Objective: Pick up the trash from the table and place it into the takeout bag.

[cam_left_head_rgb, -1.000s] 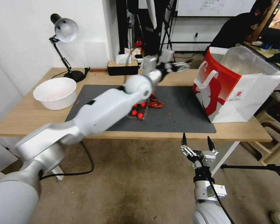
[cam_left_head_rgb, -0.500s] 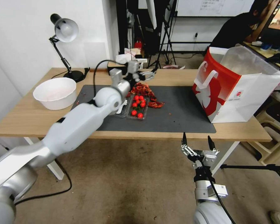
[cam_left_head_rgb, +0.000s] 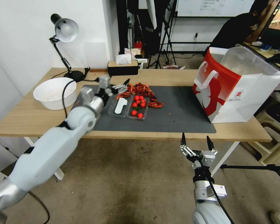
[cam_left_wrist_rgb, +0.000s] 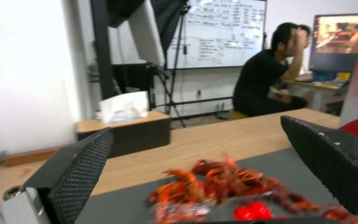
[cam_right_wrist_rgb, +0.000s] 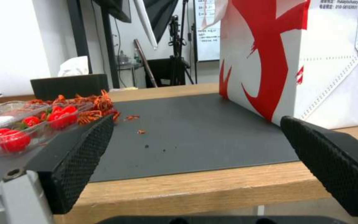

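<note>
Wood table (cam_left_head_rgb: 28, 116) carried a grey mat (cam_left_head_rgb: 180, 116). From the left: a white bowl (cam_left_head_rgb: 54, 92); the left gripper (cam_left_head_rgb: 119, 88), jaws spread and empty, over the mat's rear left edge beside a clear tray (cam_left_head_rgb: 127, 107) and red shells (cam_left_head_rgb: 142, 89); bare mat; the bag (cam_left_head_rgb: 236, 90) at the right end. The left wrist view showed a tissue box (cam_left_wrist_rgb: 125, 130) behind. The right gripper (cam_left_head_rgb: 195, 143) hung wide open and empty before the table's front edge.

We see a desk lamp (cam_left_head_rgb: 64, 31) and a black tissue box (cam_left_head_rgb: 123, 67) at the back.
</note>
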Controlling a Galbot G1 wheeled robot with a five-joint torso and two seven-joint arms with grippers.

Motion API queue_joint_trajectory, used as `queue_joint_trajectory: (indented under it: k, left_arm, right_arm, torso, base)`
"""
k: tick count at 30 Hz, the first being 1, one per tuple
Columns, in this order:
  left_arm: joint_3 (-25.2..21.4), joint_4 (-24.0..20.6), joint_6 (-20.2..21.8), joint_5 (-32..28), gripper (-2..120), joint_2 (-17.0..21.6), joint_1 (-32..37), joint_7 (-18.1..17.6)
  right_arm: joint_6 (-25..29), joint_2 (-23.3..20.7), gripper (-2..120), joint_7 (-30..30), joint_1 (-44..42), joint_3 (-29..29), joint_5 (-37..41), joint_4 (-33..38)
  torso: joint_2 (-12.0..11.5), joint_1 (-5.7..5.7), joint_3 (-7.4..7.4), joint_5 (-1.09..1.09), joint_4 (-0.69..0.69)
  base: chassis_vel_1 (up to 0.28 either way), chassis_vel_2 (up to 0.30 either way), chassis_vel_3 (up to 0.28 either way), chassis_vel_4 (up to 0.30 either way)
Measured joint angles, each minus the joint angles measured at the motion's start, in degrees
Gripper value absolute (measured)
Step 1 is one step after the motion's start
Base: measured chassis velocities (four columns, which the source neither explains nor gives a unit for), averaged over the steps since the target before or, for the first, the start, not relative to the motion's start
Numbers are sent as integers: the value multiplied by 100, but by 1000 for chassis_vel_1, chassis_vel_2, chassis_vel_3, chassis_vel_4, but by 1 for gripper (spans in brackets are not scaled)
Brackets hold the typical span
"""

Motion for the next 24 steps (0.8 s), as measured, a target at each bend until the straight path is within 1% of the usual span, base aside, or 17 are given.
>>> queue_joint_trajectory:
  k: [2, 3, 5, 7, 9, 11, 13, 14, 17, 18, 22, 23, 24]
  left_arm:
    - [-425, -204, -79, 226, 100, 89, 451, 2]
    - [-425, -204, -79, 226, 100, 89, 451, 2]
    - [-742, -357, -215, 468, 100, 152, 817, -6]
    - [-810, -394, -242, 521, 100, 159, 906, -14]
    - [-1098, -558, -296, 664, 100, 164, 1296, -62]
    - [-1160, -599, -304, 692, 100, 164, 1396, -73]
    - [-1460, -769, -332, 842, 100, 150, 1887, -90]
    - [-1460, -769, -332, 842, 100, 150, 1887, -90]
    - [-1800, -933, -377, 970, 100, 81, 2394, -95]
    - [-1800, -933, -377, 970, 100, 81, 2394, -95]
    - [-2304, -1121, -471, 1175, 100, -94, 3019, -89]
    - [-2304, -1121, -471, 1175, 100, -94, 3019, -89]
    - [-2447, -1176, -491, 1221, 100, -169, 3187, -89]
  right_arm:
    - [0, 1, 100, -2, -4, -2, -3, 0]
    - [0, 1, 100, -2, -4, -2, -3, 0]
    - [0, -1, 100, -2, -16, 0, -4, 0]
    - [0, -1, 100, -2, -19, 0, -4, 0]
    - [2, 2, 100, -3, -26, 0, -6, 1]
    - [3, 5, 100, -2, -27, 1, -6, 1]
    - [7, 11, 100, -2, -33, 1, -9, 14]
    - [7, 11, 100, -2, -33, 1, -9, 14]
    - [11, 14, 100, -2, -42, 1, -10, 23]
    - [11, 14, 100, -2, -42, 1, -10, 23]
    - [27, 20, 100, -2, -52, -1, -38, 23]
    - [27, 20, 100, -2, -52, -1, -38, 23]
    - [32, 24, 100, -2, -52, -2, -52, 23]
  torso:
    - [0, 0, 0, 1, 1]
    - [0, 0, 0, 1, 1]
    - [0, 0, 0, 1, 1]
    - [0, 0, 0, 1, 0]
    - [0, 0, 0, 0, 0]
    - [0, 0, 0, 1, 0]
    - [0, 0, 0, 0, 2]
    - [0, 0, 0, 0, 2]
    - [0, 0, 0, 1, 1]
    - [0, 0, 0, 1, 1]
    - [0, 1, 0, 1, 1]
    - [0, 1, 0, 1, 1]
    - [0, 1, 0, 1, 1]
  base:
    - [0, 0, 0, 0]
    - [0, 0, 0, 0]
    - [0, 0, 0, 0]
    - [0, 0, 0, 0]
    - [0, 0, 0, 0]
    - [0, 0, 0, 0]
    - [0, 0, 0, 0]
    - [0, 0, 0, 0]
    - [0, 0, 0, 0]
    - [0, 0, 0, 0]
    - [0, 0, 0, 0]
    - [0, 0, 0, 0]
    - [0, 0, 0, 0]
